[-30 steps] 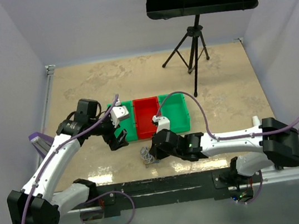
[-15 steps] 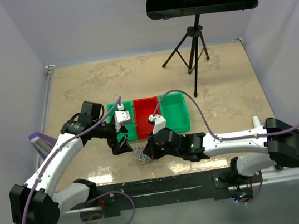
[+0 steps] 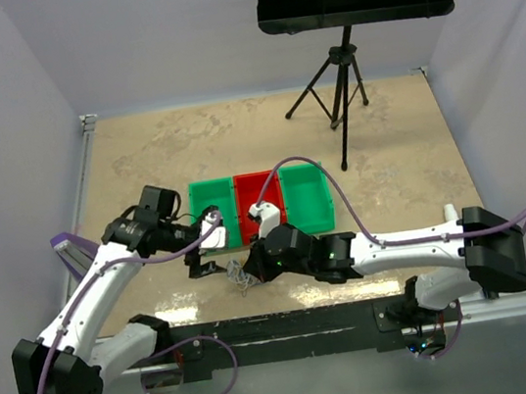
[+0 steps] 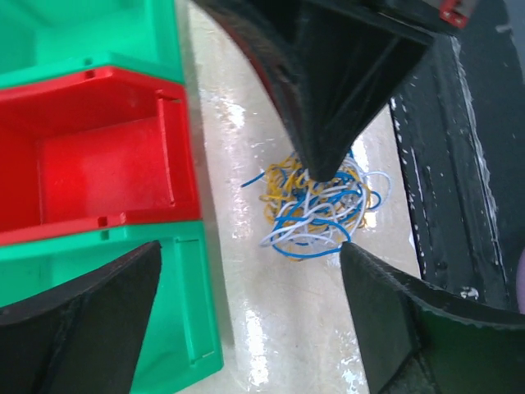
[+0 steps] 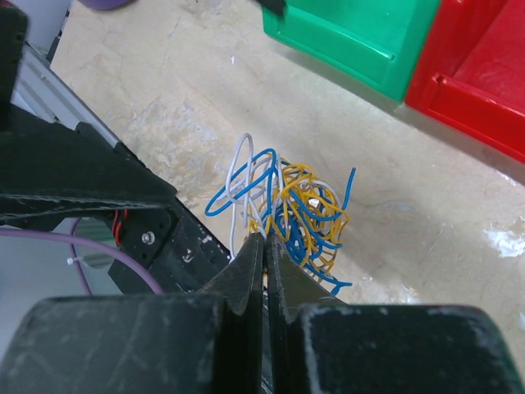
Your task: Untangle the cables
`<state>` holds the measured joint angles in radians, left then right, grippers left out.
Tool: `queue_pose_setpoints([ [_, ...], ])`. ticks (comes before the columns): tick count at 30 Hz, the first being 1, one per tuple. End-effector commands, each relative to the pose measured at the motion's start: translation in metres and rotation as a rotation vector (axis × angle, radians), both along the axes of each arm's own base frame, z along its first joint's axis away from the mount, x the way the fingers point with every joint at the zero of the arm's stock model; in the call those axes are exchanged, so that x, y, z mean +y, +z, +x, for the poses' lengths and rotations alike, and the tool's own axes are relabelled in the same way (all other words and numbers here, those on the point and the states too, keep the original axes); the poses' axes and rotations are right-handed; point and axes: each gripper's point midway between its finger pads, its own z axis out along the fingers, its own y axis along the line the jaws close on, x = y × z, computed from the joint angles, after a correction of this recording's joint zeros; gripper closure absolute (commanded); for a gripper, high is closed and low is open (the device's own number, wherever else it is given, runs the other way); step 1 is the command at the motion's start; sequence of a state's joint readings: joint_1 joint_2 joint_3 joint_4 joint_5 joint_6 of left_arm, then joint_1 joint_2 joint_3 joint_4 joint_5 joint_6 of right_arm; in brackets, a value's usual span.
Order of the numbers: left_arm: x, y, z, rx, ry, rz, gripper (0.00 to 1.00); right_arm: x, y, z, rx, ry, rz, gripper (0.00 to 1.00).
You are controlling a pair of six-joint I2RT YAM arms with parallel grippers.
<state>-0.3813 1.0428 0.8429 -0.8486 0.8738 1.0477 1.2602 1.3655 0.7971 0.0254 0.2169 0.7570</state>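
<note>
The cables (image 3: 242, 277) are a small tangle of thin blue, orange-yellow and whitish wires held up off the table just in front of the bins. In the right wrist view my right gripper (image 5: 265, 240) is shut on strands at the near edge of the cables (image 5: 295, 205). My left gripper (image 3: 209, 262) hovers to the left of the tangle, open and empty. In the left wrist view its wide-apart fingertips (image 4: 250, 254) frame the cables (image 4: 316, 209), with the right gripper's black fingers (image 4: 328, 107) pressed into the tangle from the far side.
Three bins stand in a row behind the tangle: a green bin (image 3: 214, 214), a red bin (image 3: 256, 198) and another green bin (image 3: 304, 196). A black rail (image 3: 292, 323) runs along the near edge. A tripod stand (image 3: 339, 77) is at the back right.
My left gripper has swung toward the near edge, closing in on the tangle. The right gripper has shifted left, carrying the tangle slightly left.
</note>
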Motion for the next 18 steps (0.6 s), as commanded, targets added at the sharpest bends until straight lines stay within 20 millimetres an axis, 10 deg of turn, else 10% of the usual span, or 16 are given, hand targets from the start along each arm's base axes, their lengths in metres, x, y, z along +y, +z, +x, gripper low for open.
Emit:
queue_pose_setpoints([
  [1,-0.008,0.008,-0.013,-0.072,-0.187,-0.052,0.14,0.022,0.037,0.005,-0.068,0.035,0.082,1.00],
  [12,-0.009,0.009,-0.015,-0.043,-0.232,-0.042,0.70,0.026,0.041,0.003,-0.074,0.053,0.096,1.00],
  [18,-0.007,0.008,-0.030,0.035,-0.268,-0.040,0.83,0.030,0.047,0.007,-0.086,0.041,0.107,1.00],
])
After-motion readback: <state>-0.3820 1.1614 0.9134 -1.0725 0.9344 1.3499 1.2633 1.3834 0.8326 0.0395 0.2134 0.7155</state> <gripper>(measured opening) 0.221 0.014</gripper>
